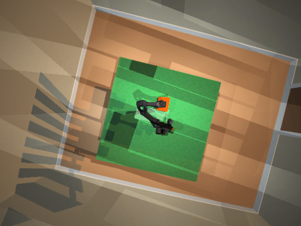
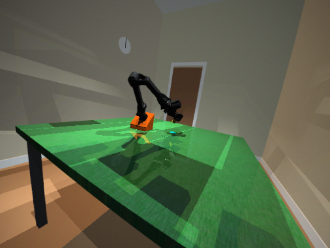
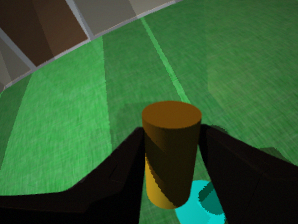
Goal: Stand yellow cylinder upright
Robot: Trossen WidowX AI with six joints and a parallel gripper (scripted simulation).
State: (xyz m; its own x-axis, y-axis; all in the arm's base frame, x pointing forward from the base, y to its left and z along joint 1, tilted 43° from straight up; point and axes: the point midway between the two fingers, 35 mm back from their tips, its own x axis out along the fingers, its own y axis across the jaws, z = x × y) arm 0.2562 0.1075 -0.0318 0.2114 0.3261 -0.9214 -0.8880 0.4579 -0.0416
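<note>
In the top view, my gripper (image 1: 172, 129) (image 2: 175, 119) (image 3: 170, 132) is out at the arm's far end, past the orange base block, and a speck of the yellow cylinder (image 1: 172, 129) (image 2: 173, 121) (image 3: 171, 155) shows at its tip; the cyan circle (image 2: 173, 132) (image 3: 200, 210) cannot be made out there. In the exterior view, the cylinder hangs at the fingertips above the cyan circle, apart from the green table top (image 1: 166, 154) (image 2: 254, 183) (image 3: 65, 130). In the wrist view, my fingers stand partly open, closed on the cylinder's two sides. It lies straight ahead of the gripper, between the fingertips, one round end toward the upper part of the picture and the other toward the circle's near-left edge as pictured. Its long axis runs up and down that picture, across the line joining the fingers; how far it tilts from upright, I cannot tell exactly. I judge that the coming move is to finish righting it, centre it over the circle and lower it.
</note>
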